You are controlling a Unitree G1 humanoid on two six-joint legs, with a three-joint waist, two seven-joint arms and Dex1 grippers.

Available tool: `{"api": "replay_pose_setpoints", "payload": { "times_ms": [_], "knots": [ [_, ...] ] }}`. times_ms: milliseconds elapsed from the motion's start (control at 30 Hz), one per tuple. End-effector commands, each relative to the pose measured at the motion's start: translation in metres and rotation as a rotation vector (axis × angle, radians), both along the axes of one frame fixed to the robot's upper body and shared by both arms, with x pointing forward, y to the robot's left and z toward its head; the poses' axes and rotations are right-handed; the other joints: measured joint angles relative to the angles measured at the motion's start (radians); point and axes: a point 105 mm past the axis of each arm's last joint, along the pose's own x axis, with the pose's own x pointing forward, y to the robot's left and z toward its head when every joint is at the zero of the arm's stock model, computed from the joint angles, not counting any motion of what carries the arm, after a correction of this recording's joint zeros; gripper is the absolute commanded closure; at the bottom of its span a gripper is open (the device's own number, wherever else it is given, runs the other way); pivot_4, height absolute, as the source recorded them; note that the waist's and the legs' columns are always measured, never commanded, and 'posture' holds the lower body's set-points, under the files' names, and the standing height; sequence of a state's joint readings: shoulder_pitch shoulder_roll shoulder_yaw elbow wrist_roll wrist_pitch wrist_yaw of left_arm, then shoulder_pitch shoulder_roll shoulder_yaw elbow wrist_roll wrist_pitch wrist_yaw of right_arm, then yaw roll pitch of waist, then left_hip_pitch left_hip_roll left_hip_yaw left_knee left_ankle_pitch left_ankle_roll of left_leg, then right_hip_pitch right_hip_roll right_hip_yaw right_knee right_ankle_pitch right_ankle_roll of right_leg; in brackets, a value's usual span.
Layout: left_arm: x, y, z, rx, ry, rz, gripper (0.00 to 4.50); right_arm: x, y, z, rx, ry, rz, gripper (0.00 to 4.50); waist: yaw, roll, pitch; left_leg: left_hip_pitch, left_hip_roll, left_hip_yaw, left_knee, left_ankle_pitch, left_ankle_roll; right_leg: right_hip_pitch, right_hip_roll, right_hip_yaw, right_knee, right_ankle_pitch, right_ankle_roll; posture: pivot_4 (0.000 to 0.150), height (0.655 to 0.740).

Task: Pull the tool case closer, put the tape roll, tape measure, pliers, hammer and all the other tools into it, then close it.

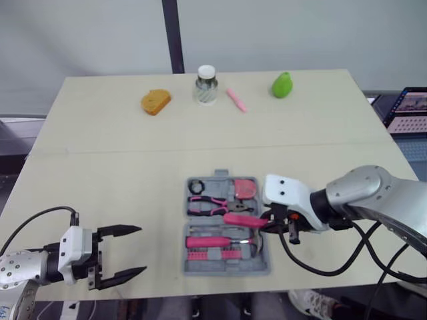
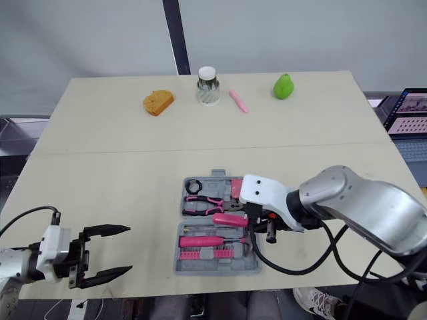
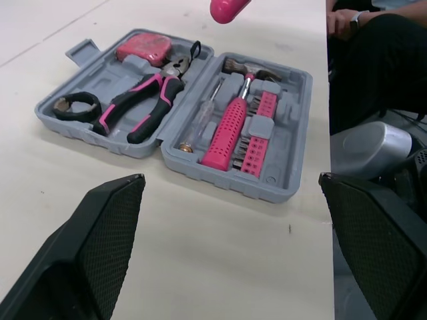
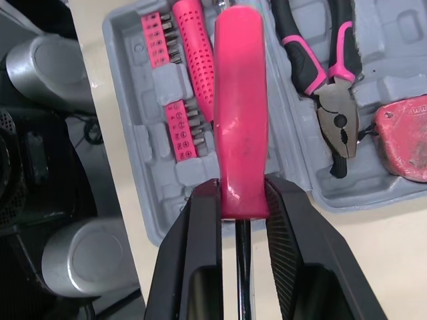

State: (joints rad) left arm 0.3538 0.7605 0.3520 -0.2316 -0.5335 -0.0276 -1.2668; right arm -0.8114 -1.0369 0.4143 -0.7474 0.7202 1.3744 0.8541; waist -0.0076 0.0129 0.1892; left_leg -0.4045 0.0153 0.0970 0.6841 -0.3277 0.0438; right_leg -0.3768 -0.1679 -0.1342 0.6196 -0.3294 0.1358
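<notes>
The grey tool case lies open at the table's front middle. In it are a black tape roll, pink-handled pliers, a red tape measure, a hammer and a row of pink bits. My right gripper hovers over the case's right side, shut on a pink-handled screwdriver whose handle points across the case. My left gripper stands open near the front left edge, well left of the case, with nothing between its fingers.
Along the far edge stand a slice of bread, a glass jar, a pink marker and a green pear. A screen sits off the table's right. A person in dark clothes shows at the table's front edge.
</notes>
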Motion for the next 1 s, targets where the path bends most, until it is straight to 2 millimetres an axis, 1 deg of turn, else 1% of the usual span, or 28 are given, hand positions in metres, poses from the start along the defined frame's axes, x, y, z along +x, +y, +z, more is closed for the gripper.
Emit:
{"api": "replay_pose_setpoints", "payload": {
  "times_ms": [33,267,400,667,767,1000],
  "knots": [
    [-0.003,-0.006,0.004,-0.001,-0.017,-0.027,0.00,-0.003,0.009,0.002,-0.044,-0.033,0.034,4.12,-0.001,0.000,0.000,0.000,0.000,0.000,0.000,0.000,0.000,0.000,0.000,0.000,0.000,0.000,0.000,0.150,0.6950],
    [-0.008,-0.008,0.003,-0.012,0.006,-0.035,0.00,-0.006,0.024,-0.006,-0.123,-0.007,0.058,4.12,-0.017,0.000,0.000,0.000,0.000,-0.001,0.000,0.000,0.000,0.000,-0.001,0.000,0.002,0.000,0.000,0.150,0.6950],
    [-0.011,-0.006,0.003,-0.003,0.024,-0.042,0.00,-0.007,0.033,-0.011,-0.159,-0.002,0.088,4.12,-0.021,0.000,0.000,0.000,-0.001,0.000,0.000,0.000,0.000,0.000,-0.001,0.000,0.002,0.000,0.000,0.150,0.6950],
    [-0.014,-0.003,0.003,0.014,0.049,-0.063,0.00,-0.013,0.059,-0.017,-0.157,0.023,0.176,4.12,-0.023,-0.001,-0.001,0.000,-0.001,0.000,0.000,0.000,0.000,-0.002,0.000,-0.001,0.004,0.000,0.000,0.150,0.6950],
    [-0.013,-0.003,0.004,0.016,0.050,-0.066,0.00,-0.015,0.066,-0.021,-0.153,0.032,0.194,4.12,-0.023,-0.001,-0.001,0.000,-0.001,0.000,0.000,0.000,0.000,-0.002,0.000,-0.001,0.005,0.000,0.000,0.150,0.6950],
    [-0.012,0.000,0.004,0.033,0.057,-0.075,0.00,-0.018,0.078,-0.039,-0.142,0.060,0.212,4.12,-0.023,-0.002,-0.001,0.000,-0.001,0.000,0.000,0.001,0.000,-0.002,0.000,-0.001,0.006,0.000,0.000,0.150,0.6950]
  ]
}}
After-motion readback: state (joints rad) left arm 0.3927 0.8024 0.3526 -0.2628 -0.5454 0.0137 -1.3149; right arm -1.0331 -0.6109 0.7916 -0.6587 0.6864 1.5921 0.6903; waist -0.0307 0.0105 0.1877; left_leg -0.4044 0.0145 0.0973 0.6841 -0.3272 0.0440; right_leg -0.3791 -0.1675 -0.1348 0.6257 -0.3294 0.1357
